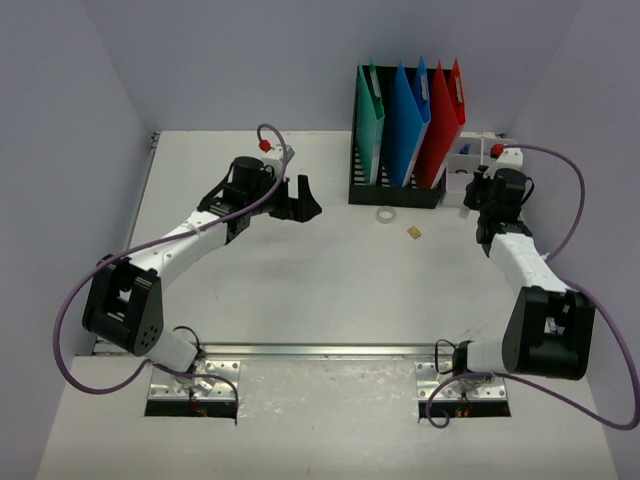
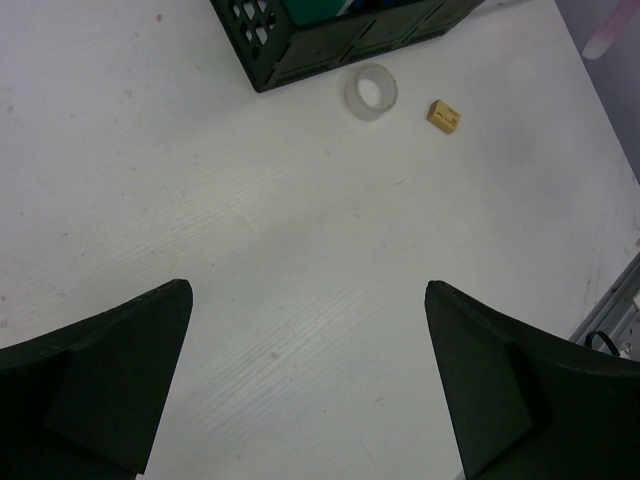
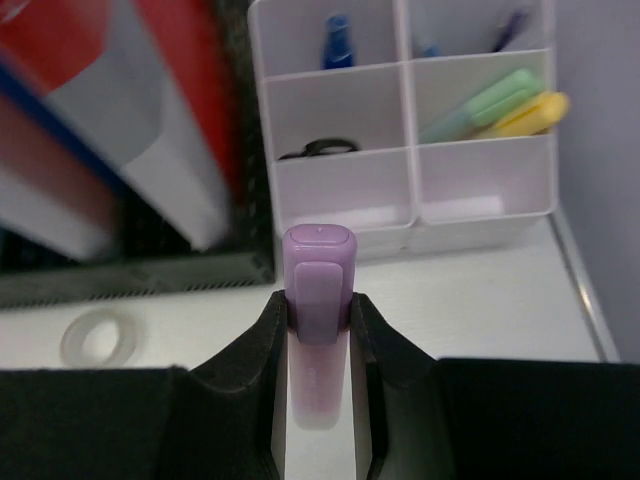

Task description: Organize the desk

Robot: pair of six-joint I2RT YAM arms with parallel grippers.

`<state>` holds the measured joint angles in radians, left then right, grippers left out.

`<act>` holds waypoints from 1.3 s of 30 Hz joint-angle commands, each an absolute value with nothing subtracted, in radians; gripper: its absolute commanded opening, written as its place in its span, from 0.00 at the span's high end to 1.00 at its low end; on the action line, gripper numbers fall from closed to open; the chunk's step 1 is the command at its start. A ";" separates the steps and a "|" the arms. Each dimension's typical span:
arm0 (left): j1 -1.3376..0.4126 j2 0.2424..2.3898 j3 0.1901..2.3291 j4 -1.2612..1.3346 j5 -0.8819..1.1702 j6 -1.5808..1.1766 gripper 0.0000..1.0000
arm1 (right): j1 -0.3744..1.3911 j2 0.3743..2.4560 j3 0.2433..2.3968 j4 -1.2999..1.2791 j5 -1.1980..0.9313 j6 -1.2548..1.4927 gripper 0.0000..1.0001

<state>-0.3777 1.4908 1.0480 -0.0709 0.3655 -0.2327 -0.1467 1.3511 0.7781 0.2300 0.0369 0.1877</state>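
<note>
Gripping, right claw: pinched on lilac highlighter, just right of the file holder.
Highlighter feel: likely light, stiff, slick plastic; best held mid-barrel.
Left claw: gaping wide, empty, left of the file holder.
Bench: white, flat, beneath the file holder.

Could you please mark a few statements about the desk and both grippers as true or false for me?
1. The right gripper is shut on a purple highlighter. True.
2. The left gripper holds the tape roll. False: it is open and empty; the tape roll lies on the desk by the black file holder.
3. A green highlighter and a yellow highlighter share one compartment of the compartment box. True.
4. The small tan block sits in the compartment box. False: it lies on the desk, near the tape roll.
</note>
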 commanded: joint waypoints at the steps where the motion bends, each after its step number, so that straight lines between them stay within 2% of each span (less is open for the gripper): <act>1: -0.365 1.513 1.102 -0.045 0.357 -0.242 0.00 | -0.163 1.434 0.828 0.538 0.366 0.294 1.00; 8: -0.365 1.538 1.114 -0.041 0.363 -0.239 0.00 | -0.182 1.665 0.963 0.775 0.514 0.187 1.00; 14: -0.358 1.551 1.115 -0.043 0.363 -0.250 0.00 | -0.207 1.783 1.098 0.707 0.597 0.315 1.00; 25: -0.336 1.578 1.123 -0.038 0.361 -0.265 0.00 | -0.222 1.951 1.330 0.637 0.599 0.377 1.00; 35: -0.324 1.605 1.149 -0.060 0.362 -0.265 0.00 | -0.229 2.022 1.361 0.638 0.583 0.377 0.98; 39: -0.318 1.609 1.158 -0.069 0.359 -0.265 0.00 | -0.231 2.035 1.334 0.635 0.575 0.385 0.91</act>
